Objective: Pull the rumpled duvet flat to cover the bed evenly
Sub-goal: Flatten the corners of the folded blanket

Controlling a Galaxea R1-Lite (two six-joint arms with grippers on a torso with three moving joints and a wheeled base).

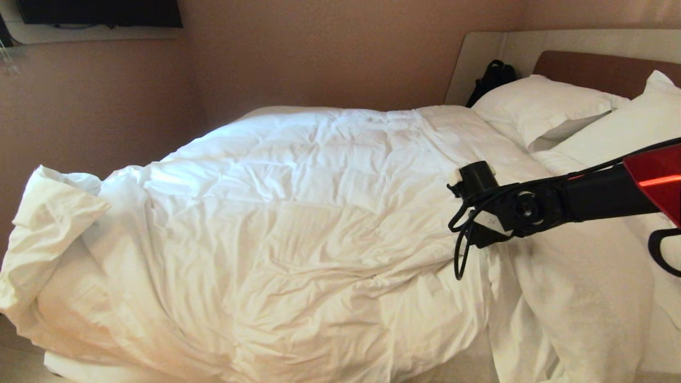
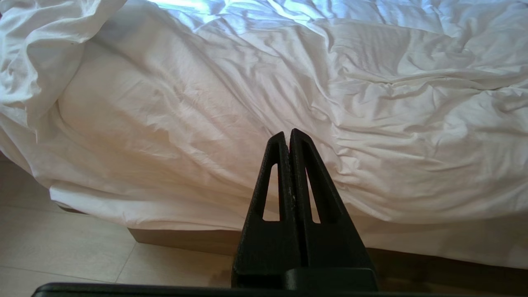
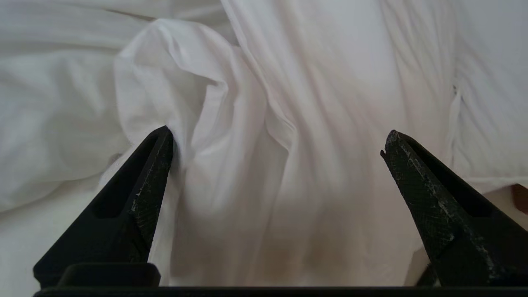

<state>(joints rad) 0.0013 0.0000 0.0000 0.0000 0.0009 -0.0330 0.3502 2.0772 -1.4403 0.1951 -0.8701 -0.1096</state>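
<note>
1. head view: duvet (image 1: 298, 213) lies across most of the bed (image 1: 601, 69), but bunched and folded back at the foot-end corner, and gathered into a hanging fold on the near edge below the pillows (image 1: 537, 109). so coverage is uneven. right arm reaches in over that near-edge fold, probably because that's the slack to pull out. right gripper (image 1: 481, 234) mostly hidden behind the wrist here.
2. left wrist view: left gripper (image 2: 290, 136) has fingers pressed together, nothing between them, off the near side of the bed above the floor (image 2: 62, 247). looks parked; duvet drapes over the edge ahead of it.
3. right wrist view: right gripper (image 3: 276, 142) spread wide, straddling a raised ridge of duvet (image 3: 255, 123). one fingertip (image 3: 163, 140) touches the cloth. nothing pinched yet; reads as lined up to close on the ridge.
</note>
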